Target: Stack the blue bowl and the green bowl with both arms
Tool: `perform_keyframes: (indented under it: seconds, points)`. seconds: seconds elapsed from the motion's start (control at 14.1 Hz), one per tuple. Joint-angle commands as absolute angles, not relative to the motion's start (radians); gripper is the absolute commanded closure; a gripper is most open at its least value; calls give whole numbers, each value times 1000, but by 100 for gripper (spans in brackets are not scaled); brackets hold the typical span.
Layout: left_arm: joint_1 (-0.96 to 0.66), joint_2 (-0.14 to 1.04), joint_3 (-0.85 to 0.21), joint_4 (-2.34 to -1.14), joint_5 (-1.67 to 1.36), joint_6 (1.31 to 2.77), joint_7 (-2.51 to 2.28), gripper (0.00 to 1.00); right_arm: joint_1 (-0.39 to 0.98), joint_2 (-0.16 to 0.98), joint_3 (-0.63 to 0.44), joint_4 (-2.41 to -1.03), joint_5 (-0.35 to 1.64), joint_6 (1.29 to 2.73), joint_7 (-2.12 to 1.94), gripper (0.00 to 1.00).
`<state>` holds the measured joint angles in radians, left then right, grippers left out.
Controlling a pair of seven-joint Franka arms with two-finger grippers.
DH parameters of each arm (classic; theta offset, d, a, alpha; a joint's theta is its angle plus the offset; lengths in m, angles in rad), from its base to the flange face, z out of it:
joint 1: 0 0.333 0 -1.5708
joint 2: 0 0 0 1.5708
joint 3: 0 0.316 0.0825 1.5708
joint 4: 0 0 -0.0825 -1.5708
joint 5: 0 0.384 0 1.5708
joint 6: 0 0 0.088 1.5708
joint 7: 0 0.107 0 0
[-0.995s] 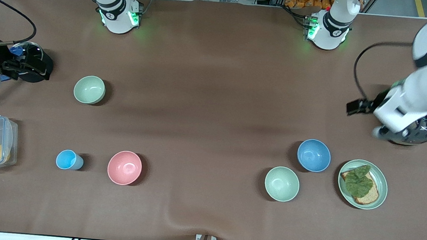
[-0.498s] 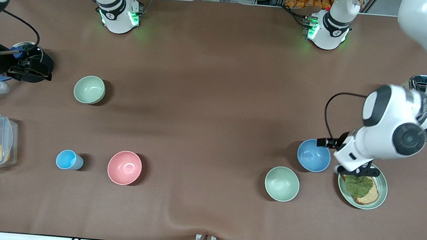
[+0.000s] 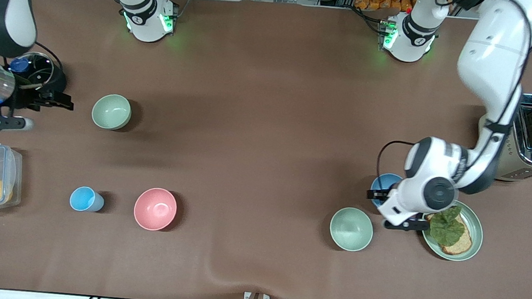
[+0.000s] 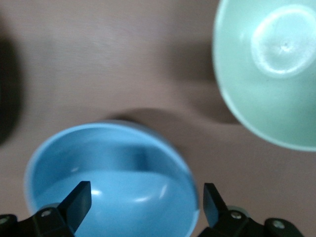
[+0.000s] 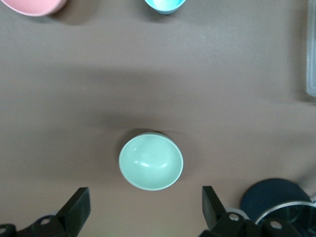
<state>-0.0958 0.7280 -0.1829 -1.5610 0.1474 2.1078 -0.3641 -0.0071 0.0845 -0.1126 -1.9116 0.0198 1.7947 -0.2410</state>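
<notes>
At the lower right of the front view the left gripper (image 3: 397,214), fingers apart, is held directly over the blue bowl (image 3: 383,184), beside the green bowl (image 3: 351,228), while the right gripper (image 3: 33,110), also spread, is kept over the table's upper left.

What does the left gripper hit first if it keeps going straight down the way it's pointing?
Most likely the blue bowl. The left gripper points down at it, fingers open, one over the bowl's inside and one past its rim. Its height above the bowl is unclear. The green bowl sits off to the side.
</notes>
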Motion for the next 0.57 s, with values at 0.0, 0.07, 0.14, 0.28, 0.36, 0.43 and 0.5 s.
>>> perform_keyframes:
  seconds: [0.0,0.07,0.14,0.28,0.36,0.43,0.5]
  points:
    - [-109,753,-183,-1549,173,2155,-391,0,-6,49,-135,-2029,11,1886,-284,0]
    - [-113,770,-183,-1549,175,2170,-405,0,-8,49,-137,-2069,11,1935,-287,0]
    - [-115,781,-181,-1549,175,2177,-410,0,-8,51,-143,-2109,9,1991,-310,0]
    - [-115,784,-181,-1549,175,2180,-411,0,-8,57,-166,-2184,9,2101,-360,0]
    - [-115,784,-181,-1548,176,2180,-411,0,-9,60,-170,-2212,11,2141,-365,0]
    - [-114,781,-183,-1545,176,2180,-404,0,-9,63,-172,-2236,11,2173,-365,0]
    - [-114,776,-183,-1546,176,2180,-400,0,-9,64,-173,-2264,11,2212,-365,0]
